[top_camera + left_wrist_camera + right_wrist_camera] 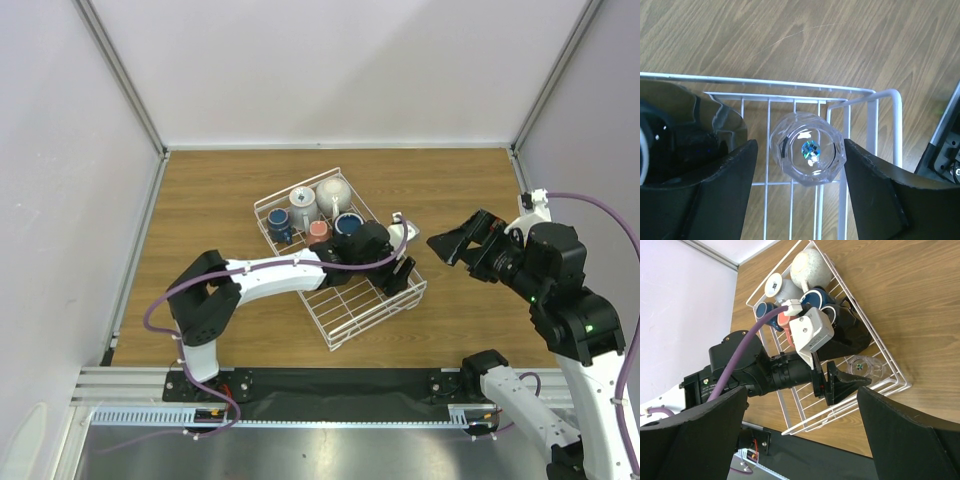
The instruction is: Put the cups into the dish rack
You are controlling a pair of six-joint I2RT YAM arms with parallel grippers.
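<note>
The dish rack [350,305] sits near the centre of the counter [200,200], turned at an angle to its edges. One corner of the rack points at the counter's right edge.

Five mugs stand close together in the end of the rack nearest the far left corner of the counter:
- cream mug [333,193]
- pale grey mug [303,203]
- navy mug [279,222]
- salmon-pink mug [319,232]
- blue mug [348,224]

A black mug [670,145] stands just beside this group, toward the middle of the rack.

The left arm [270,275] reaches across the rack from the near left. The left jaws are parted and straddle a clear glass cup [807,148]. This cup stands on the rack's wire floor, in the corner toward the counter's right edge. In the left wrist view one finger [725,175] shows a narrow gap to the glass. The other finger lies just beside the glass, and contact there cannot be confirmed. The cup is not lifted.

The right arm [560,270] is raised over the counter's right side, apart from the rack. The right jaws are spread fully wide and hold nothing.
</note>
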